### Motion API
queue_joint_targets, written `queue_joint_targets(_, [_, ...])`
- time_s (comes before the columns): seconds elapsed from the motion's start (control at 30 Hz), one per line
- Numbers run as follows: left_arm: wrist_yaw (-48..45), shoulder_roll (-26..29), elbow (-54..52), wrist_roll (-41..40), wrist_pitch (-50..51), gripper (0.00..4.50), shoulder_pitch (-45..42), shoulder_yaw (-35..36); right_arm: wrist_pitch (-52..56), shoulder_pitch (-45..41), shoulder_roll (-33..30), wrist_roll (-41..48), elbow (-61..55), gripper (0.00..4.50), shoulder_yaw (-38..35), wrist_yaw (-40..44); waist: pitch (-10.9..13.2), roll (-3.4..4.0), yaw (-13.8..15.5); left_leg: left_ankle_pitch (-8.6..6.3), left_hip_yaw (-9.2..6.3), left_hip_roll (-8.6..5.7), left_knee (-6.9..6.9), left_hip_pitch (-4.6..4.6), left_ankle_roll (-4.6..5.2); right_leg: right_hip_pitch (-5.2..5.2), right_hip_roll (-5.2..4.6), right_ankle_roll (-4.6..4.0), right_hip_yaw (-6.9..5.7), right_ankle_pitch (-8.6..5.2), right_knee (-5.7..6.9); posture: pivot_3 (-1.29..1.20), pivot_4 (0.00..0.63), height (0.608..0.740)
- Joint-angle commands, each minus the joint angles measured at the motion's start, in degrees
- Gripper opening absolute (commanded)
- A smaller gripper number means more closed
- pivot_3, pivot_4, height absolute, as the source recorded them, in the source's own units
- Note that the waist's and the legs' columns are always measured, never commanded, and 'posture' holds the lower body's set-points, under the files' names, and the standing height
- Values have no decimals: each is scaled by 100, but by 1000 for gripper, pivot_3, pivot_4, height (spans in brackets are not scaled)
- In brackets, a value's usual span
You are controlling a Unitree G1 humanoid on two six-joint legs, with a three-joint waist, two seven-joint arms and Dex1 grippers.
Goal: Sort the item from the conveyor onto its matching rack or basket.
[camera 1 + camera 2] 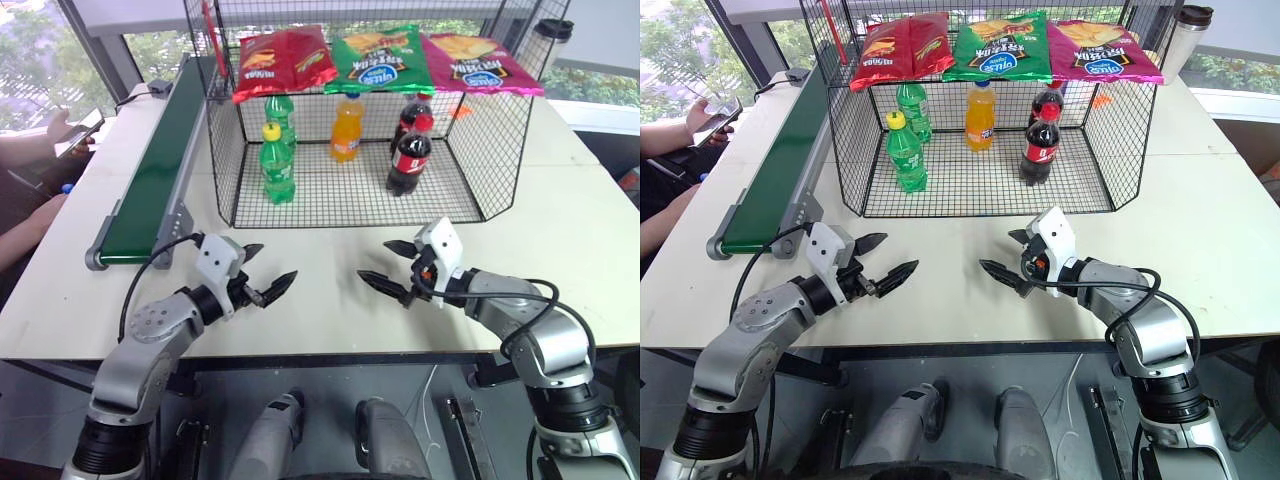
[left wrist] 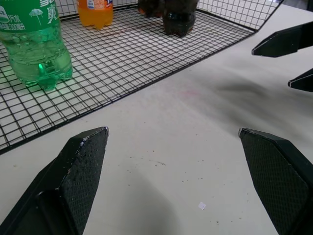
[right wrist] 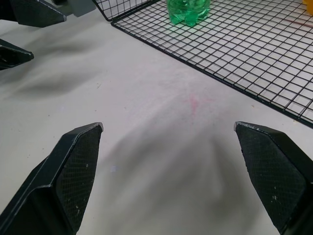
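Observation:
An orange soda bottle (image 1: 346, 128) with a blue cap stands upright on the grid floor of the black wire cage (image 1: 340, 192), at mid back. The dark green conveyor (image 1: 158, 172) runs along the table's left side, and its visible belt carries nothing. My left gripper (image 1: 279, 260) hovers open over the bare table in front of the cage, pointing right. My right gripper (image 1: 372, 260) faces it, also open, a short gap away. Both hold nothing. The wrist views show the spread fingers of the left gripper (image 2: 172, 130) and the right gripper (image 3: 167, 126) over the tabletop.
In the cage stand two green bottles (image 1: 277, 165) at the left and two cola bottles (image 1: 408, 158) at the right. Three snack bags (image 1: 380, 55) lie across its top. A person's hand holds a phone (image 1: 75, 132) at far left. A tumbler (image 1: 553, 40) stands at back right.

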Motion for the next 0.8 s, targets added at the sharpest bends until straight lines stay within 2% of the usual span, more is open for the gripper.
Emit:
queue_joint_targets(0.03, [-2, 10, -86, 57, -191, 4500, -26, 11, -100, -107, -7, 63, -198, 4461, -39, 11, 0, 0, 1, 0, 0, 0, 0, 0, 0, 0, 0, 0, 0, 0, 0, 0, 150, 739])
queue_joint_targets(0.8, [285, -83, -94, 380, -282, 4500, -85, 7, -137, -276, 87, 138, -267, 4461, -12, -8, 0, 0, 1, 0, 2, 0, 0, 0, 0, 0, 0, 1, 1, 0, 0, 0, 150, 739])
